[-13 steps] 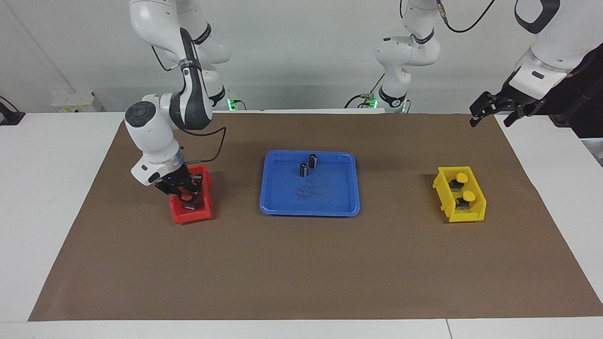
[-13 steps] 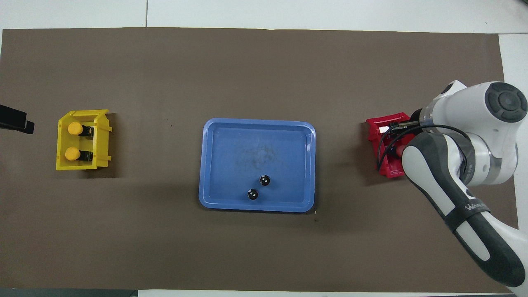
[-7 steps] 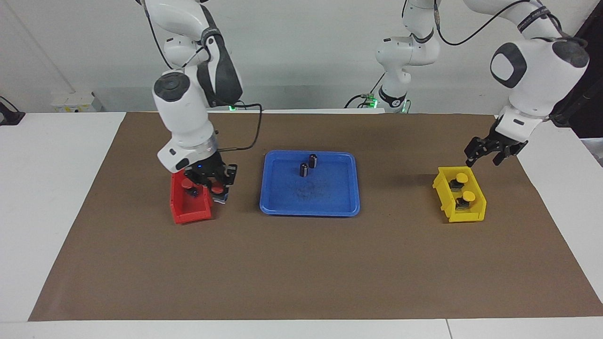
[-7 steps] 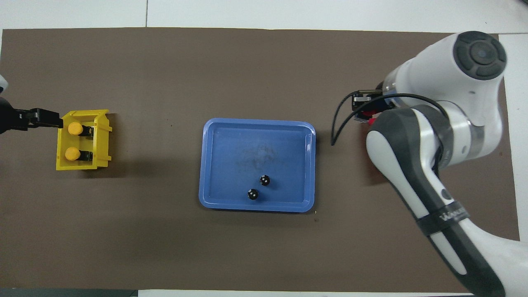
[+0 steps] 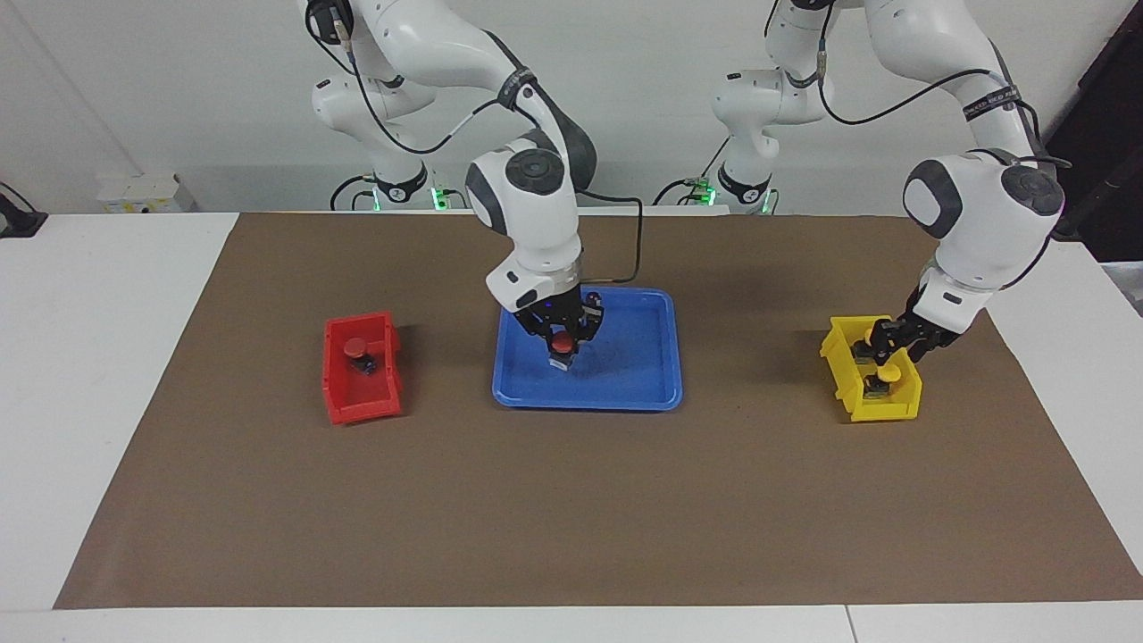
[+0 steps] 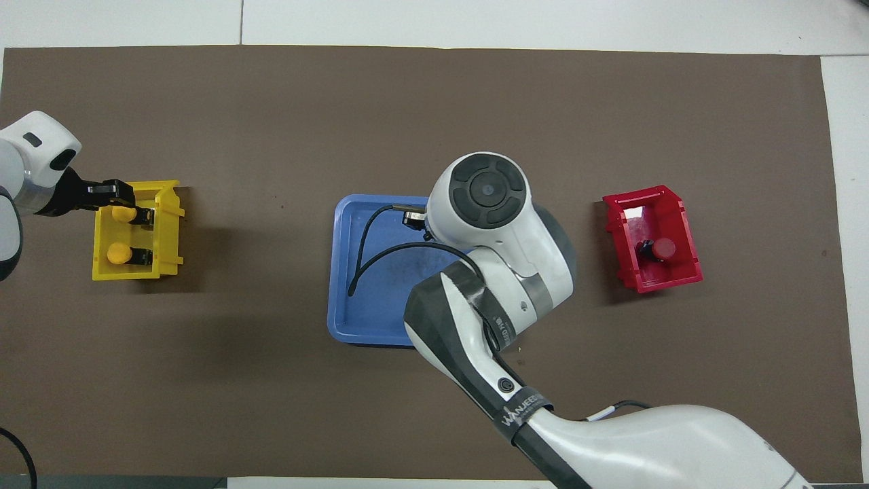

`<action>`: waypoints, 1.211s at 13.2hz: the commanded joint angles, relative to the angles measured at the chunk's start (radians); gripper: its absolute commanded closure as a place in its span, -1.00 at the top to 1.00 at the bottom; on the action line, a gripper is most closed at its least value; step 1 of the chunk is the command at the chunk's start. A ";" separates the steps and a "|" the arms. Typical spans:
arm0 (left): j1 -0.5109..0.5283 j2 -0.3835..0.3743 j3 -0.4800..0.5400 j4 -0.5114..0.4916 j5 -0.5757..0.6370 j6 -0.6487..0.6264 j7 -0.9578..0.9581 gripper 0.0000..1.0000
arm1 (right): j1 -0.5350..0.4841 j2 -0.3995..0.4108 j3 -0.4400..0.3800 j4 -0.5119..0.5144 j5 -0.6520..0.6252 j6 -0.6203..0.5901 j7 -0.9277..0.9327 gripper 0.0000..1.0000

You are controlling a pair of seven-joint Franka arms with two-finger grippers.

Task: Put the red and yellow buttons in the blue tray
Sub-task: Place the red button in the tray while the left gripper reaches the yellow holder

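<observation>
**Right arm.** Extended from its base to the middle of the counter. Right gripper over the blue tray, pointing down. Fingers clenched on one red button, red cap facing the camera, pale base below it, low inside the tray's outline. In the overhead view, gripper and held button hidden under the arm's wrist.

**Left arm.** Lowered at its own end of the counter. Left gripper down at the opening of the yellow bin, fingers released and spread. Contact with either button inside not determinable from these views.

**Blue tray.** Flat on the brown mat, centred between the two bins.

**Red bin.** At 9 o'clock from the tray in the facing view, toward the right arm's end of the counter, well apart from the tray. Second red button upright inside, untouched.

**Yellow bin.** At 3 o'clock from the tray in the facing view, toward the left arm's end. Inside it, the farther yellow button at 12 o'clock from the nearer yellow button in the overhead view, the two just beside each other. Neither yellow button in the tray.
</observation>
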 commanded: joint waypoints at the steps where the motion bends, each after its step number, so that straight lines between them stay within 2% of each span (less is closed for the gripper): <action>1: 0.011 0.024 -0.007 -0.006 0.021 0.047 -0.008 0.23 | 0.003 0.022 -0.003 -0.014 -0.027 0.030 0.016 -0.55; 3: 0.011 0.042 -0.007 -0.011 0.021 0.071 -0.004 0.23 | 0.003 0.019 -0.003 -0.030 -0.027 0.034 0.016 -0.47; 4: 0.011 0.048 -0.006 -0.011 0.021 0.073 -0.002 0.23 | 0.003 0.015 -0.003 -0.049 -0.027 0.052 0.016 -0.28; 5: 0.011 0.054 -0.006 -0.012 0.021 0.074 -0.001 0.23 | 0.003 0.013 -0.003 -0.068 -0.027 0.069 0.016 0.40; 6: 0.011 0.057 -0.006 -0.021 0.021 0.088 -0.001 0.23 | 0.000 0.013 -0.004 -0.056 -0.027 0.060 0.016 0.86; 7: 0.011 0.056 -0.006 -0.040 0.021 0.119 -0.001 0.23 | -0.003 0.013 -0.011 -0.027 -0.030 0.044 0.013 1.00; 9: 0.030 0.057 -0.007 -0.054 0.021 0.140 -0.001 0.23 | -0.049 -0.001 -0.018 0.065 -0.091 -0.092 0.001 1.00; 10: 0.035 0.057 -0.007 -0.054 0.021 0.140 0.001 0.23 | -0.088 -0.046 -0.015 0.059 -0.121 -0.131 -0.042 1.00; 12: 0.035 0.057 -0.007 -0.054 0.021 0.140 0.001 0.23 | -0.223 -0.178 -0.011 -0.026 -0.112 -0.200 -0.276 1.00; 14: 0.035 0.050 -0.007 -0.077 0.021 0.142 0.009 0.23 | -0.375 -0.315 -0.012 -0.173 -0.020 -0.223 -0.533 1.00; 16: 0.031 0.048 -0.007 -0.081 0.021 0.136 0.007 0.21 | -0.486 -0.369 -0.012 -0.269 -0.001 -0.210 -0.747 0.95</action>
